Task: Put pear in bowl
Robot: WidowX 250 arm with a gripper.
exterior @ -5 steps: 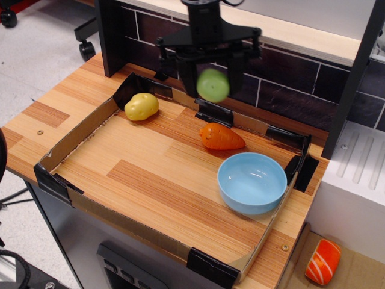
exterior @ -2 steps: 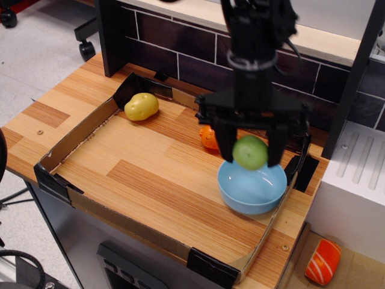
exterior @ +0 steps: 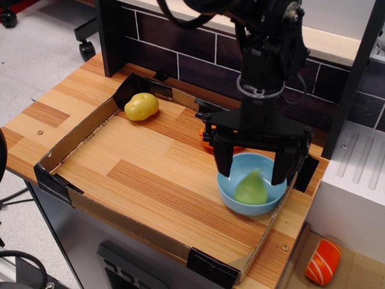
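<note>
Pear lies in the bowl beneath spread, empty jaws, whose tips could clip the rim when lifting.

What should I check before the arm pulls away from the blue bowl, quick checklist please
1. Pear inside the bowl: ok.
2. Tool open, fingers apart on either side of the pear: ok.
3. Pear fully free of the fingers: cannot tell, they stand close above it.
4. Bowl upright within the cardboard tray: ok.
5. Carrot clear of the way up: cannot tell, it is mostly hidden behind the tool.
6. Potato far off in the tray corner: ok.
</note>
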